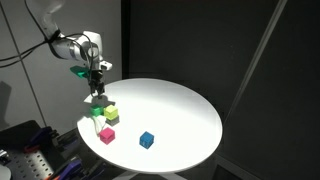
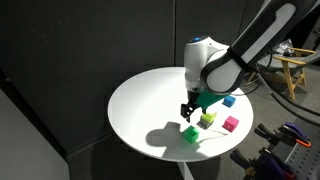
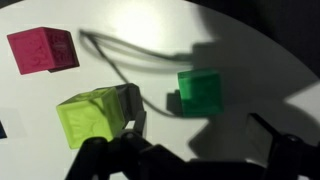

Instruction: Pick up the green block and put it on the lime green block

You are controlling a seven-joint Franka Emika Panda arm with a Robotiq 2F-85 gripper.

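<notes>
pink block [image 3: 42, 50]: far left in the wrist view, sitting on the white table [image 3: 150, 25].
lime green block [image 3: 90, 115]: next along, resting on top of its darker neighbour.
green block [image 3: 200, 92]: right of it, flat on the table, just ahead of the hand and untouched.
hand [image 3: 190, 165]: fingers spread wide, nothing between them; it hangs over the blocks in both exterior views [image 1: 97, 97] [image 2: 188, 112].
blue block [image 1: 147, 140]: caught in full only by the exterior views, off on its own.

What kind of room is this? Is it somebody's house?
Probably a robot lab, not a home: a robot arm reaches over a round white table that holds only toy blocks, with a dark backdrop behind.
</notes>
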